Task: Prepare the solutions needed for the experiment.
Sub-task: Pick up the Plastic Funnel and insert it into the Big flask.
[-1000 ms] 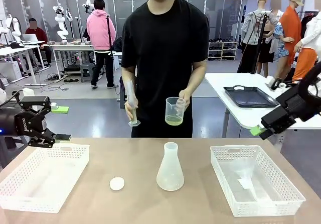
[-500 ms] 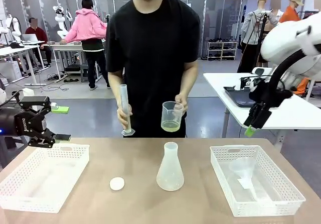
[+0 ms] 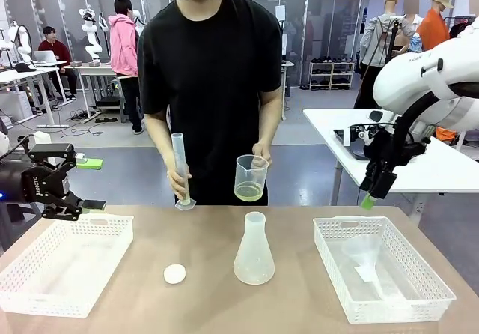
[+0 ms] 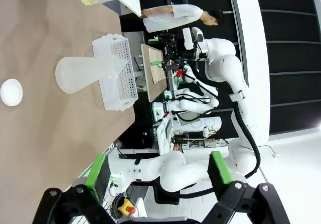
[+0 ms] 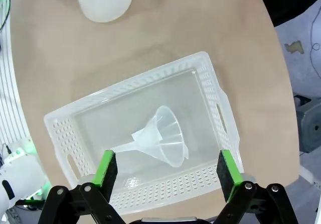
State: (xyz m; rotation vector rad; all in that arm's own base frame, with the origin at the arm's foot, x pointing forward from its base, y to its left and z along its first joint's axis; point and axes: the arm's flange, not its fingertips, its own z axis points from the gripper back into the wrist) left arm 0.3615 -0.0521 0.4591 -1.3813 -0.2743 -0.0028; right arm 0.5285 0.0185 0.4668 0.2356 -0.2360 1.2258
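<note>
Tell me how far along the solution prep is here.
Early. Done: the flask stands uncapped, cap beside it. In hand: the person holds a beaker of yellow solution and a cylinder; the right tool hangs open above the funnel in its basket. Left: likely fetching the funnel and pouring. The left tool is open.

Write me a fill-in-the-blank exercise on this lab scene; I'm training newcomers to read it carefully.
1. The person holds a ___ containing the pale yellow solution.
2. The white basket below the right gripper holds a clear ___.
3. The small white cap lies on the table beside the conical ___.
4. The left gripper and the right gripper both stand ___.

Missing words: beaker; funnel; flask; open.
</note>
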